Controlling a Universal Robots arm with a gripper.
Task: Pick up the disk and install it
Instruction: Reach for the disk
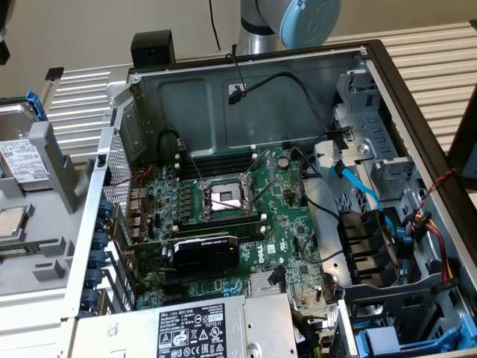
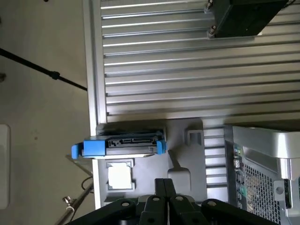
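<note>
Blue-framed disk (image 2: pixel 123 143) sits in grey holder (image 2: pixel 185 159) outside PC case (image 1: pixel 261 104), at exterior view's left, chip (image 2: pixel 119 176) just beside it. Hand (image 2: pixel 164 182) near disk, not touching; fingers pressed together, gripping nothing.

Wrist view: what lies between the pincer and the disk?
In the wrist view, only bare grey holder tray separates the shut pincer from the disk. The square silver chip sits just off that line.
</note>
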